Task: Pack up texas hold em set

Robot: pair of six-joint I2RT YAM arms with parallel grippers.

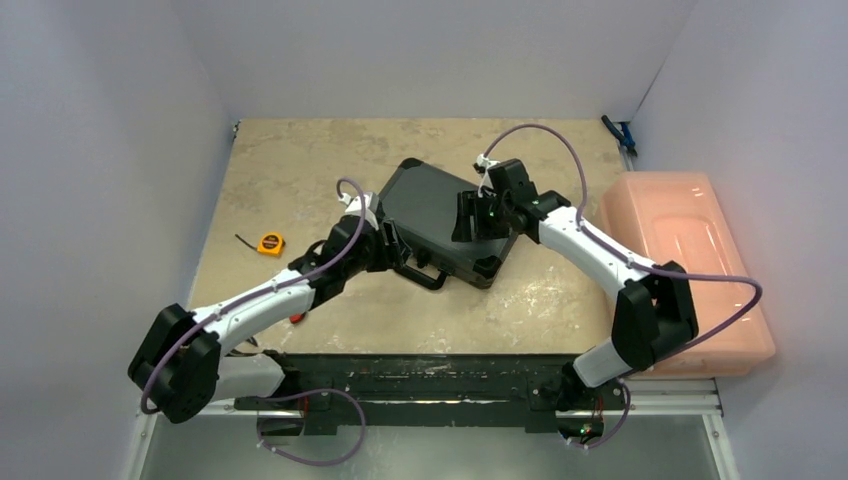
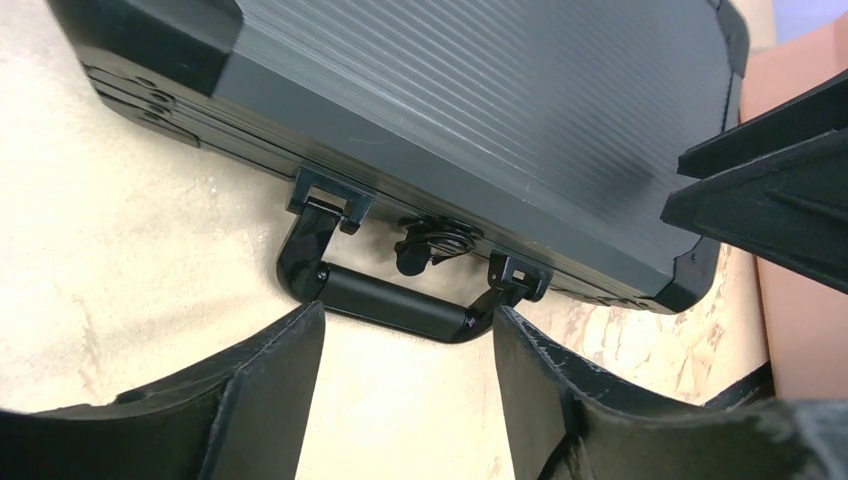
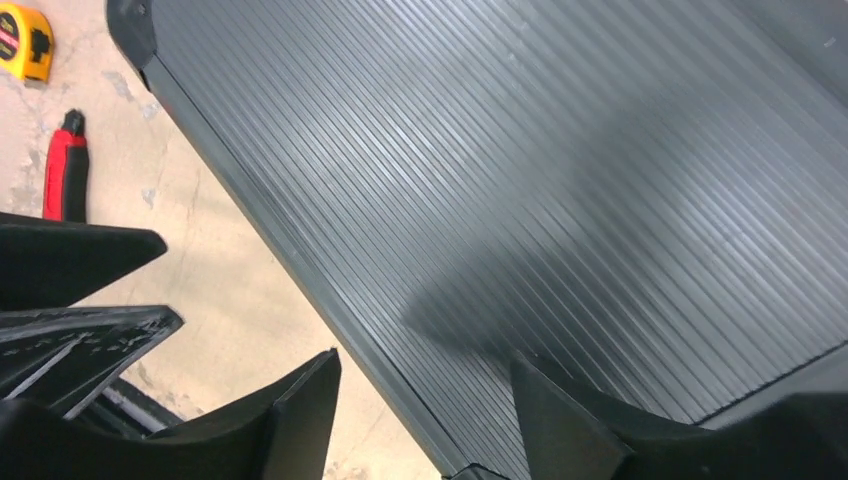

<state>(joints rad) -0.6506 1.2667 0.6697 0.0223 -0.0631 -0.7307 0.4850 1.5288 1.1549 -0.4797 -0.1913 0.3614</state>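
The texas hold em set shows as a closed black ribbed briefcase lying flat mid-table, its handle toward the arms. My left gripper is open just in front of the handle, fingertips level with its two ends, bare table between them. My right gripper hovers open over the lid's front right part, one finger above the lid and the other past its edge. Neither holds anything. The case contents are hidden.
A translucent pink bin stands along the right edge. A yellow tape measure lies left of the case, and a red-handled knife lies near the left arm. A blue tool sits at the back right corner.
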